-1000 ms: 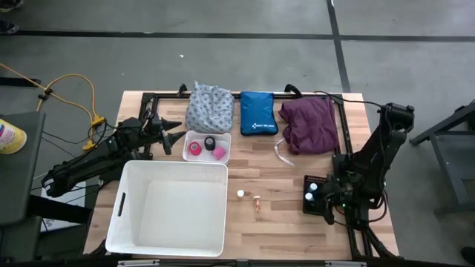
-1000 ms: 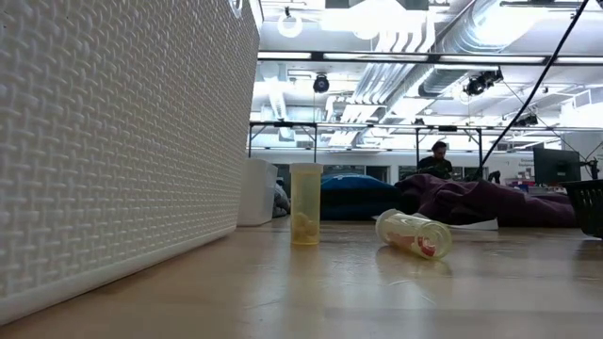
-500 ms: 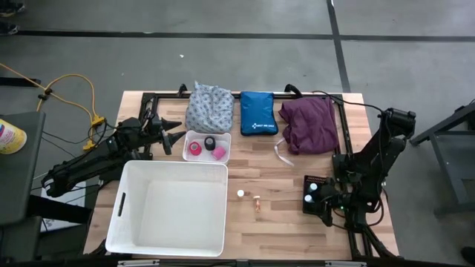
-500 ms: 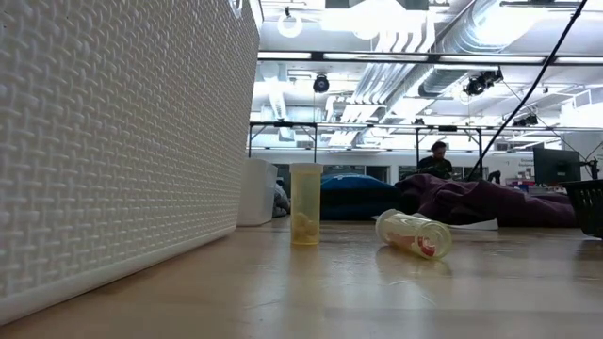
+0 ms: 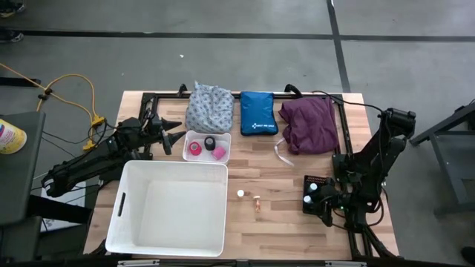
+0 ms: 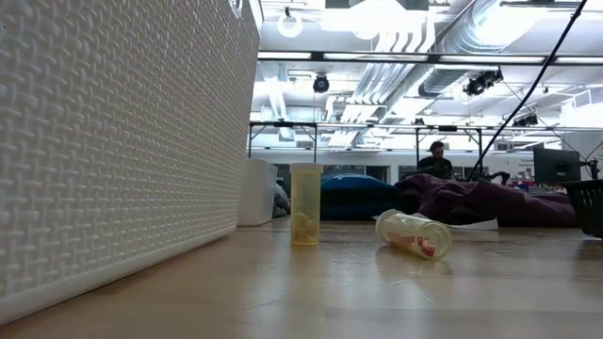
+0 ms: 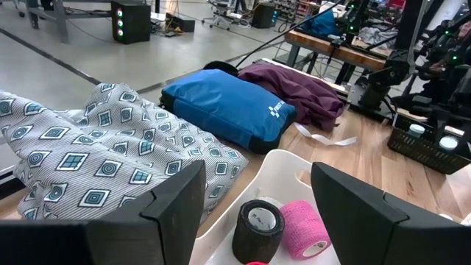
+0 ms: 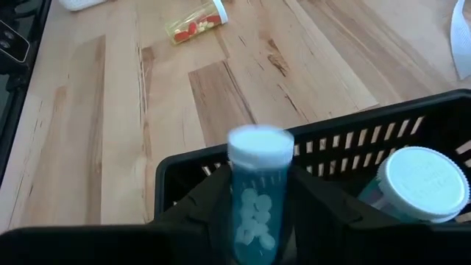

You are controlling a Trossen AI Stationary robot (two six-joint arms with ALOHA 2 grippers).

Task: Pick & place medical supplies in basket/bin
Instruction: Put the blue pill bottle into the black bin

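Standing between the right jaws (image 8: 254,213): white-capped vial (image 8: 255,184), over basket (image 8: 353,136).

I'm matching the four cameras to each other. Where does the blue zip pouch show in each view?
High view: blue zip pouch at the table's far edge, between the patterned cloth and the purple cloth.
Low view: its dark blue hump shows behind the upright vial.
Left wrist view: pouch mid-picture.
Right wrist view: not in it.
Shared landmark: the purple cloth touching it.
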